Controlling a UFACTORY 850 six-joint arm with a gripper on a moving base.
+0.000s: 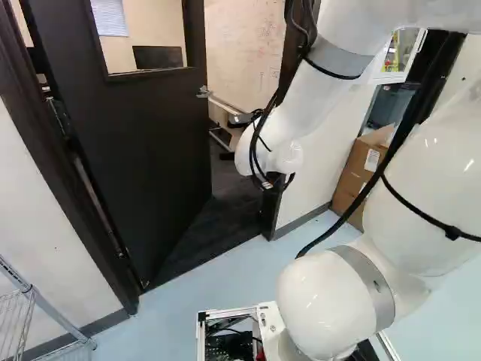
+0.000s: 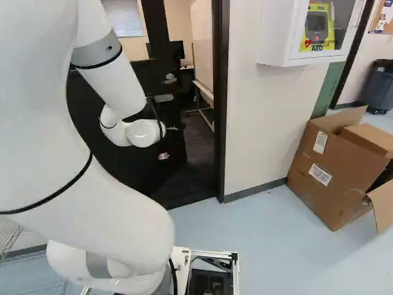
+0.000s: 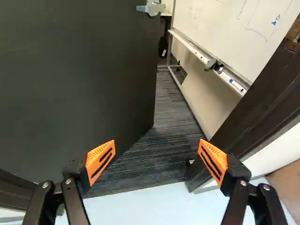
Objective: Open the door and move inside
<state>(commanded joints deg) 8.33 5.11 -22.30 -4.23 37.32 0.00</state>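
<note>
My gripper is partly hidden by the wrist in the left base view. In the wrist view the gripper is open, its orange-padded fingers wide apart with nothing between them. The dark door stands ajar, swung into the room beyond. Its dark face lies ahead of one finger, and its silver lever handle is farther ahead at the free edge. The doorway's carpeted floor shows ahead between the fingers. The door frame's post rises beside the other finger; contact cannot be told.
Inside the room a whiteboard stands on a metal frame beyond the opening. Cardboard boxes sit right of the doorway, under a white wall cabinet. A wire shelf stands at the lower left of the left base view.
</note>
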